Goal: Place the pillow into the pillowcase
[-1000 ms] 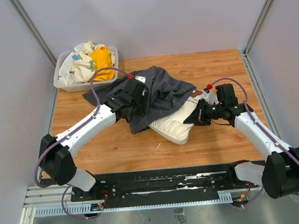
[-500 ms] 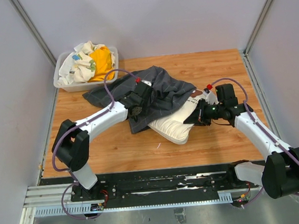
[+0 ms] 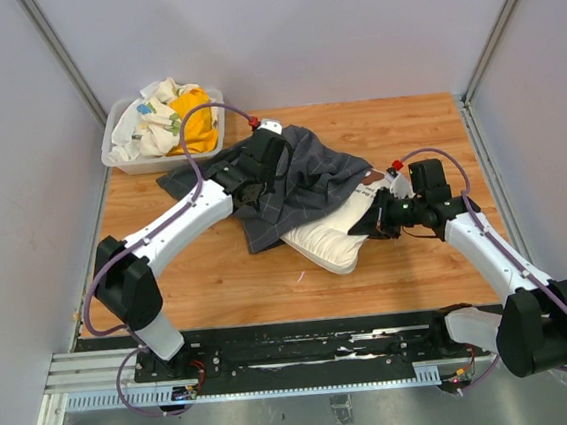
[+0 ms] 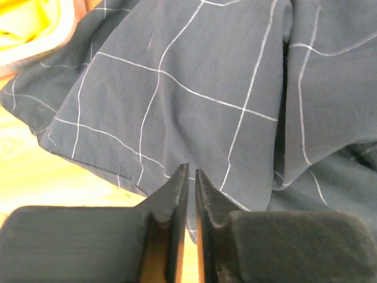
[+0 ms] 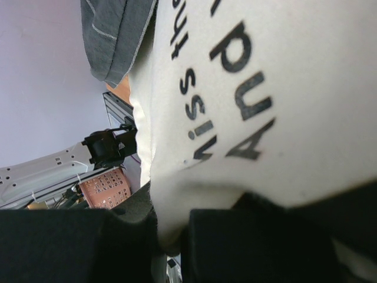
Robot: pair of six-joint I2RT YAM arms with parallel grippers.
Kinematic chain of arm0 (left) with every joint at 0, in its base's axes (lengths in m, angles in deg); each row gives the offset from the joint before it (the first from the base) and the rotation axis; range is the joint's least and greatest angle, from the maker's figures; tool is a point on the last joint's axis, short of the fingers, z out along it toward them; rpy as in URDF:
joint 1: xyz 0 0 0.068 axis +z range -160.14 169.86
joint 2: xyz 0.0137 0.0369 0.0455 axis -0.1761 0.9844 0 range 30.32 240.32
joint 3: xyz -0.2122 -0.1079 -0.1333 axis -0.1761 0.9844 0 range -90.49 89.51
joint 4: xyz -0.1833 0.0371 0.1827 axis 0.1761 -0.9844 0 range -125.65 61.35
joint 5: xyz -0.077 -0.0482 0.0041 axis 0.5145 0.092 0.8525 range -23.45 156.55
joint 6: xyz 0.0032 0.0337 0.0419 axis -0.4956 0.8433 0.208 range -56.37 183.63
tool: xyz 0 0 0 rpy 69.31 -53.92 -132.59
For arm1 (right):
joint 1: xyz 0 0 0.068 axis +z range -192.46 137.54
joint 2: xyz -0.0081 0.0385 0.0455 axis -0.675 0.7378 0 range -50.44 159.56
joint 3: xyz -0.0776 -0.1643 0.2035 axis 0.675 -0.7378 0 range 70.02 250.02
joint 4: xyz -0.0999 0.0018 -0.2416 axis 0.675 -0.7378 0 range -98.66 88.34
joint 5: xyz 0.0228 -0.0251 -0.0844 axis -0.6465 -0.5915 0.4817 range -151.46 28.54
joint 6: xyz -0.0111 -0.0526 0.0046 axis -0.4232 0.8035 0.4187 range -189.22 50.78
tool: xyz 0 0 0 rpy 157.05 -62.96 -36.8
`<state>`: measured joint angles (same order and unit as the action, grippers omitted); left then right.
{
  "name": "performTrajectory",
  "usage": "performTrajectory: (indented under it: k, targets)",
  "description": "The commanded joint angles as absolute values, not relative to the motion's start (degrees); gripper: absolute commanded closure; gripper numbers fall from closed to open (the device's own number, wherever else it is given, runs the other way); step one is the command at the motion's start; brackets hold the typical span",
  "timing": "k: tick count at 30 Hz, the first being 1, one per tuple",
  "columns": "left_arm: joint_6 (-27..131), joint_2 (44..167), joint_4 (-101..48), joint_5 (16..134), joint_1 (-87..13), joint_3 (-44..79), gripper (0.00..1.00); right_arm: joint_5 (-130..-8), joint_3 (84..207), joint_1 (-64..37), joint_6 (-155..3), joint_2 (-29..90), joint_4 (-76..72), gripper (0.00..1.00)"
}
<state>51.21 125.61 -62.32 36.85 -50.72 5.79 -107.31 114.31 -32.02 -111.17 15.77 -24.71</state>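
1. We see the pillowcase (image 3: 313,182) crumpled on the tabletop (image 3: 406,125).
2. The pillow (image 3: 328,240) lies partly under its near edge, right jaws clamped on it.
3. Left jaws hover over the pillowcase, pressed together, empty.

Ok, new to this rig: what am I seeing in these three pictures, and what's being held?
Two robot arms with two-finger grippers work on a wooden table. The wide picture looks down from above; the other two come from cameras on each wrist. On the table lie a dark checked pillowcase, a cream pillow partly covered by it, and a bin of cloths. The right gripper pinches the pillow's edge. The left gripper, nearly shut, hovers over the pillowcase, holding nothing visible.
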Motion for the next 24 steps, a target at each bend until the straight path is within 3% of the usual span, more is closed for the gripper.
performTrajectory:
  k: [1, 4, 7, 16, 24]
  targets:
    - [53.25, 123.15, -65.09, 41.99, -50.40, 6.73, 0.78, -109.45, 115.63, -32.56, -110.35, 14.38, -23.99, 0.96]
    - [53.78, 119.89, -62.84, 47.61, -50.47, 11.12, 0.64, -109.43, 115.48, -32.55, -110.44, 14.44, -23.82, 0.95]
    - [52.89, 118.27, -61.82, 52.90, -50.48, 12.72, 0.59, -109.45, 115.29, -32.55, -110.44, 14.66, -23.60, 0.95]
    - [53.41, 120.46, -61.30, 56.44, -54.14, 13.04, 0.56, -109.71, 115.46, -32.56, -110.61, 14.88, -23.61, 0.94]
    - [53.87, 123.94, -62.40, 51.96, -54.62, 14.63, 0.55, -109.71, 115.43, -32.53, -110.68, 14.88, -23.68, 0.94]
